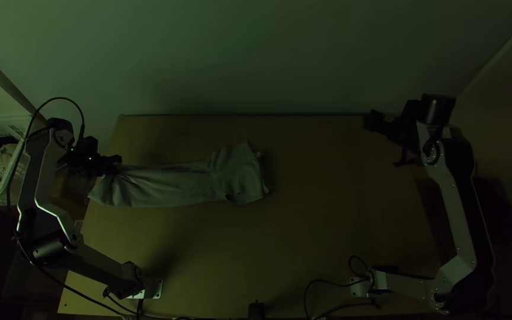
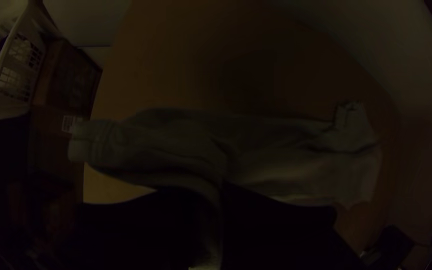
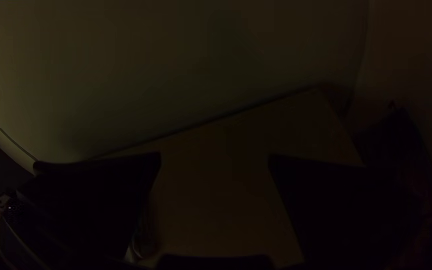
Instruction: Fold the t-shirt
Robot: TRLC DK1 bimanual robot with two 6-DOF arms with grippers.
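Top view: left gripper (image 2: 220, 192) clamps t-shirt (image 1: 179, 186) near its 9 o'clock end, long axis toward 3 o'clock; right gripper (image 3: 215, 157), farther, fingers parted.

Dim in all three views; darkest in the right wrist view. Lit faintly and evenly on the wall (image 1: 238, 53) in the top view, duller across the desk (image 1: 309, 237). Shaded softly on the wall above the desk's far edge and beside the left arm's base (image 1: 149, 288). Marked by a thin glint along the left arm (image 1: 50, 211). Modelled weakly by light and shade on the folds of the t-shirt (image 1: 179, 186). Reduced to near-black silhouette at each end effector in the wrist views. Bowed along straight edges there, with dark corners.
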